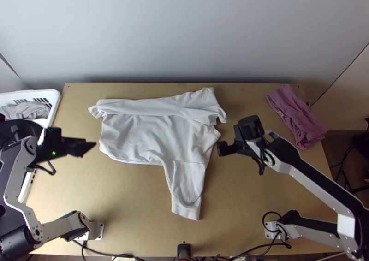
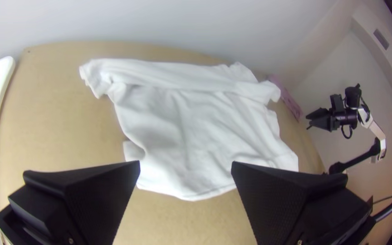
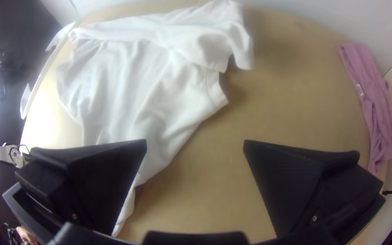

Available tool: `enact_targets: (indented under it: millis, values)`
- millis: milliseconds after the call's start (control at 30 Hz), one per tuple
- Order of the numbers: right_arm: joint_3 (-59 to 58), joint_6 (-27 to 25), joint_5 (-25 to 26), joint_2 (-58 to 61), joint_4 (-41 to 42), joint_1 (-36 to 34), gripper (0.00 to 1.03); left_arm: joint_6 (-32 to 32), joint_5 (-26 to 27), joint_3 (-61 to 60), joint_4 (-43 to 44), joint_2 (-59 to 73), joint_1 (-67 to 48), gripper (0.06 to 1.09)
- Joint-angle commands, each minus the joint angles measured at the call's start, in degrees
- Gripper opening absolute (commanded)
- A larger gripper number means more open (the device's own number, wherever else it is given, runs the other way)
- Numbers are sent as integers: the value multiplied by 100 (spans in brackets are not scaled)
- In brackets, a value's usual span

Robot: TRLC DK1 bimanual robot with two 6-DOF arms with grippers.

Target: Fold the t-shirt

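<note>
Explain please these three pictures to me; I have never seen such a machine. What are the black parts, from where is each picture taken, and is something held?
You see a robot with two arms at a wooden table. The top view looks down from a fixed camera high over the near edge. The other two come from cameras on the arms' wrists; the wide black parts at their bottom are the jaws.

On the table lies a white t-shirt, its far side turned over in a long strip, one sleeve pointing to the near edge. A purple cloth lies at the far right. Left stands a white basket with grey cloth.

The left gripper and right gripper both have their jaws open; nothing is held.
</note>
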Motion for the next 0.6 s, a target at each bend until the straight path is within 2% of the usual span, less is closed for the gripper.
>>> enact_targets:
  millis: [0, 133, 300, 367, 467, 567]
  values:
    - [-782, 258, -895, -680, -341, 210, 99, 1416, 10, -703, -1049, -243, 27, 103]
    - [-844, 258, -1018, -698, -421, 359, 99, 1724, -34, -615, -979, 689, -17, 103]
    - [-738, 100, -1308, -777, -1062, 632, 99, 1592, -51, -255, -399, 1638, -35, 103]
    - [-826, 4, -1370, -777, -1194, 799, 99, 1592, -210, -35, -258, 1937, -61, 103]
    - [-976, -32, -1686, -768, -1194, 940, 99, 1583, -341, 448, -179, 2473, -79, 103]
    - [-1020, 39, -2266, -654, -1150, 1063, 99, 1460, -341, 835, -179, 2772, -114, 103]
